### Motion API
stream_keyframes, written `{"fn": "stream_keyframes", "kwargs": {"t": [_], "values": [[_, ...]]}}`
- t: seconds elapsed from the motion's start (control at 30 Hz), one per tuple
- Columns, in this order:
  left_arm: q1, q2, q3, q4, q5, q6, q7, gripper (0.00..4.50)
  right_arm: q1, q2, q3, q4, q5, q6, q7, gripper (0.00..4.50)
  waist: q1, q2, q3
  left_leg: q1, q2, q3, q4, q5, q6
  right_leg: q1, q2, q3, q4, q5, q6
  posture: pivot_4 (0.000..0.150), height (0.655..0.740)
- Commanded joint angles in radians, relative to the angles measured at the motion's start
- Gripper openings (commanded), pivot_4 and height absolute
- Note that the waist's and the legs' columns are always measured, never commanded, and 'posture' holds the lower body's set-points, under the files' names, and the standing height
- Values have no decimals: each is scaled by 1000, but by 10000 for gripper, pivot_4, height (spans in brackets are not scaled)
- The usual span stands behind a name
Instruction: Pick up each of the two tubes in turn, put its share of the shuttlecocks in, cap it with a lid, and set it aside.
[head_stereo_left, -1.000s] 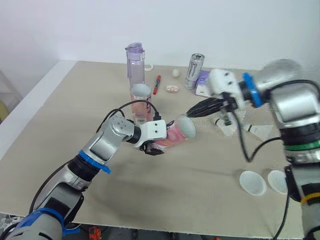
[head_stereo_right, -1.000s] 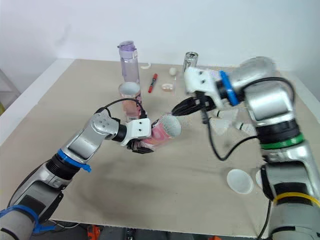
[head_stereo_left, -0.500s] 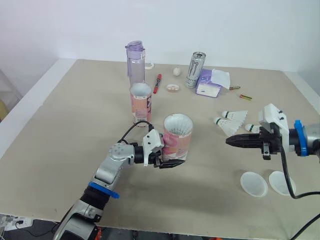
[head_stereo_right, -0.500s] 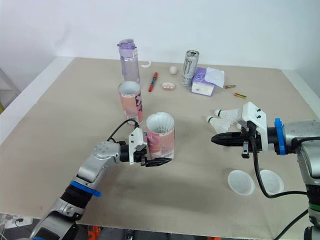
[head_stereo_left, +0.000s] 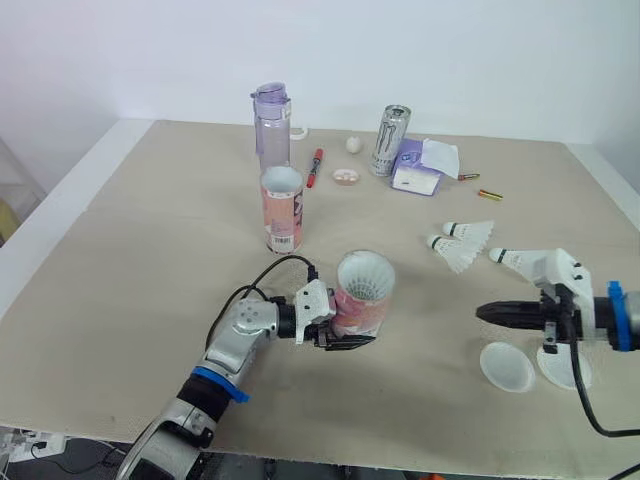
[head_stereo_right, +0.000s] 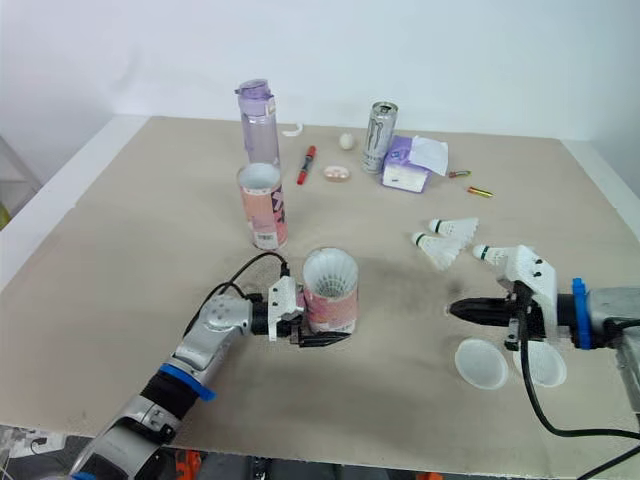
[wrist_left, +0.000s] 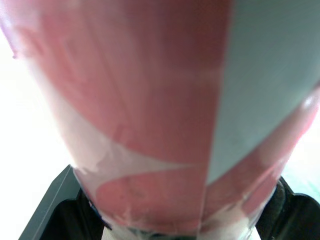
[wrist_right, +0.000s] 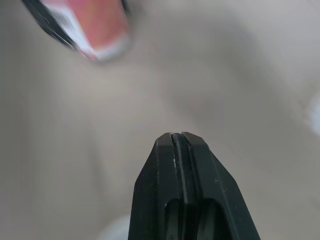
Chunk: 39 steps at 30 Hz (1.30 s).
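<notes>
Two lids lie just beside the right gripper — pinched together, empty — so take one by its rim while the left gripper, clamped on the pink tube front-centre on the table, steadies it.

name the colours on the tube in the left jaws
The tube is pink-red and white with a pale blue-green panel; clearest in left wrist view.

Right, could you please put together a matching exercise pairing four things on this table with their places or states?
1. tube with shuttlecocks
2. second tube
3. two lids
4. right gripper

a. shut, holding nothing
b. flat on the table beside the right gripper
c. upright, in front of the purple bottle
d. held by the left gripper

Pairs: 1-d, 2-c, 3-b, 4-a.
</notes>
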Motion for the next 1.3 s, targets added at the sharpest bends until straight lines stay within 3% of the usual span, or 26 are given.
{"fn": "stream_keyframes", "kwargs": {"t": [0.03,0.23,0.33,0.53,0.6,1.1,1.2,1.3], "values": [[-7,-3,-23,50,29,-15,-4,33262,-19,-49,-2,35,-23,-59,20,550,0,0,0,0,0,0,0,0,0,0,0,0,0,0,0,1500,7400],[-23,8,-40,72,46,-6,-15,33262,-7,-135,40,98,-65,-100,88,550,1,0,0,1,0,0,0,0,0,1,-1,0,0,0,0,1500,7400],[-28,15,-41,77,51,-4,-19,33262,-6,-170,66,86,-63,-67,117,8966,1,1,0,1,0,0,1,0,0,1,-1,0,0,0,0,1500,7400],[-24,27,-39,69,51,10,-26,33262,-1,-198,130,79,-100,-80,129,38457,1,1,-1,1,0,0,1,0,0,1,-1,0,0,0,0,1500,7400],[-23,29,-40,66,50,12,-27,33262,-7,-186,155,78,-115,-79,109,44526,0,1,-1,2,0,0,1,0,0,1,0,0,0,0,0,1500,7400],[-29,51,-27,21,31,62,-34,33262,-77,-142,260,47,-144,16,18,44526,0,2,-1,2,1,0,0,0,0,1,0,0,0,0,0,1500,7400],[-30,52,-26,27,33,58,-30,33262,-47,-141,270,26,-154,-8,10,36633,0,2,-1,3,1,0,0,0,0,1,1,0,0,0,0,1500,7400],[-27,54,-29,26,35,57,-28,33262,-30,-142,271,12,-159,-19,4,21873,-1,2,-1,3,2,0,0,0,0,1,1,0,0,1,0,1500,7400]]}}
